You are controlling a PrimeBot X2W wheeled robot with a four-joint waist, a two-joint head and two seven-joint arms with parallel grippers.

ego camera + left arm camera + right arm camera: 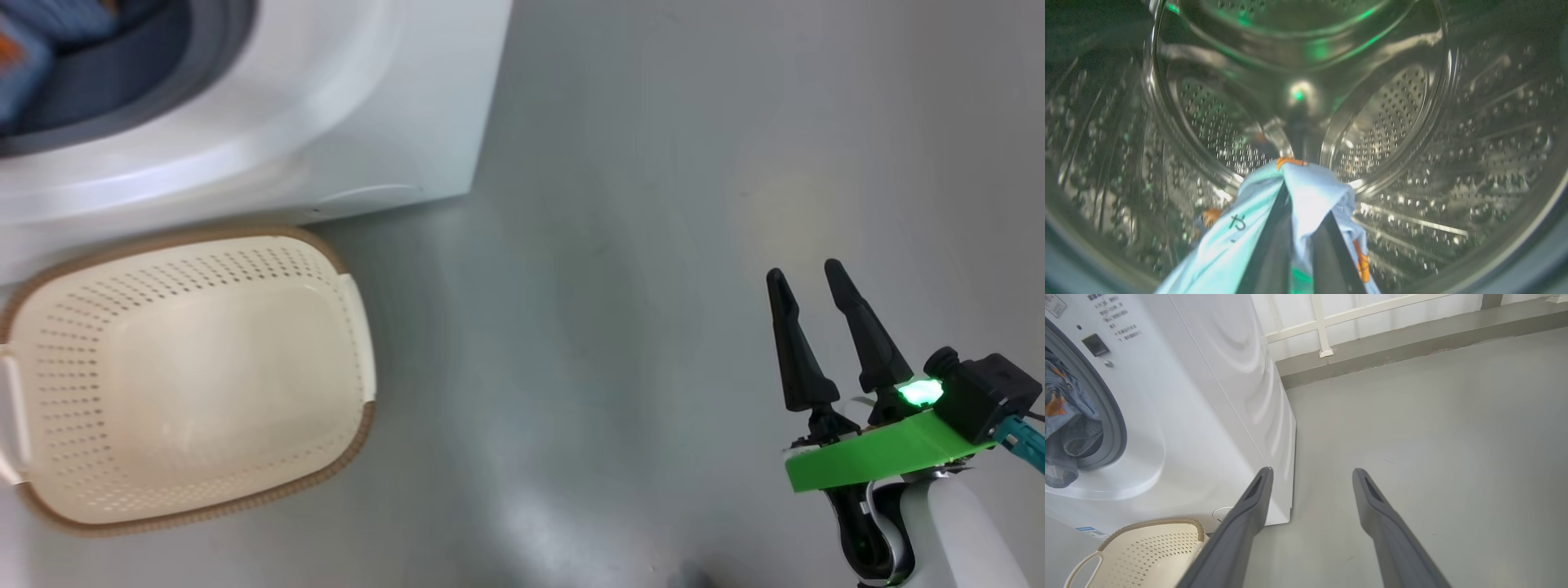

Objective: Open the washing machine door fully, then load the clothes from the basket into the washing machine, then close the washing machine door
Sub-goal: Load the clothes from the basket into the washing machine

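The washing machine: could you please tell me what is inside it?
Light blue printed clothes, pinched by the left gripper's fingers inside the steel drum. The drum floor around the fabric is bare.

Grey floor [1433, 428], glossy, faint scuffs. Far edge: raised grey kerb [1412, 349]. Above it, white wall [1290, 310] with cream frame bars [1318, 318].

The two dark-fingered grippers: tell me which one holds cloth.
The left gripper, inside the perforated steel drum, pinches the light blue printed clothes between its fingers. The right gripper is open and empty over the grey floor.
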